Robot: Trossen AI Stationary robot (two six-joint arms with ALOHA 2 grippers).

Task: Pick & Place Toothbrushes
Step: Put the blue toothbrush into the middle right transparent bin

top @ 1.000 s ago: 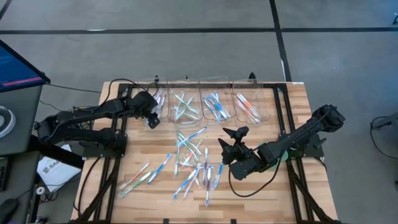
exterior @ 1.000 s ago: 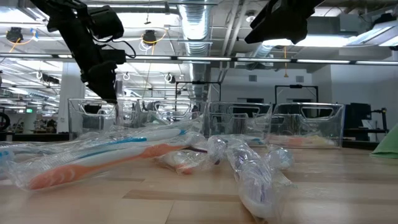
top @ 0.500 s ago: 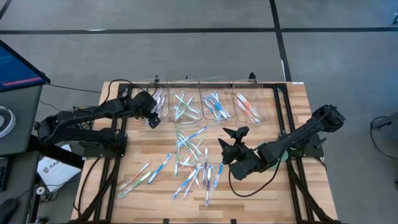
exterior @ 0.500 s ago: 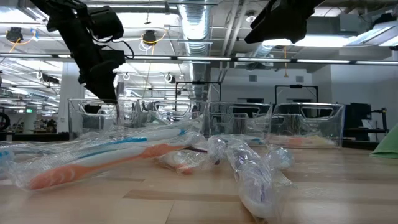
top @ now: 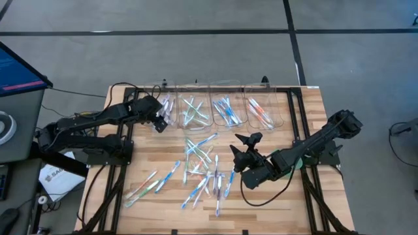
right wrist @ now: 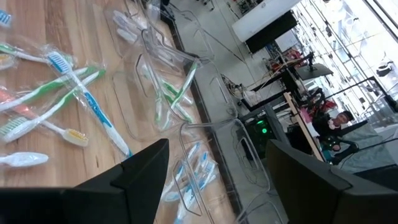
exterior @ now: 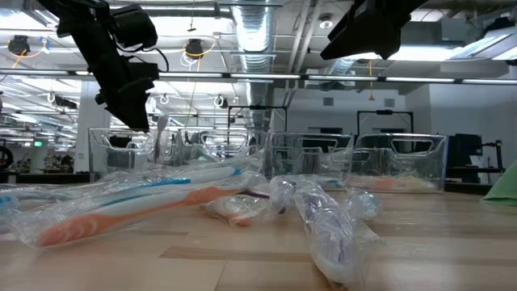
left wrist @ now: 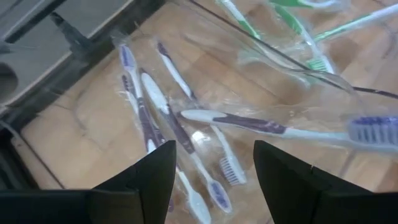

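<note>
Loose toothbrushes (top: 202,171) in clear wrappers lie scattered on the middle of the wooden table, and some (top: 149,185) lie nearer the front left. My left gripper (top: 159,121) hangs open over the leftmost clear bin (top: 166,108). In its wrist view the gripper (left wrist: 214,177) has nothing between the fingers. Below it, purple toothbrushes (left wrist: 155,109) lie on the bin's floor, and one (left wrist: 267,124) lies slantwise over them. My right gripper (top: 240,145) stands open above the table, right of the pile, with nothing in it (right wrist: 217,180).
Three more clear bins stand in the far row, holding green (top: 194,111), blue (top: 225,111) and orange (top: 261,112) toothbrushes. In the low view, wrapped toothbrushes (exterior: 145,202) lie close in front. A monitor (top: 19,68) stands off the table's left side.
My left gripper has rolled a little about its own axis over the leftmost bin without shifting its place, and stays open. My right gripper and the toothbrushes on the table have kept still.
</note>
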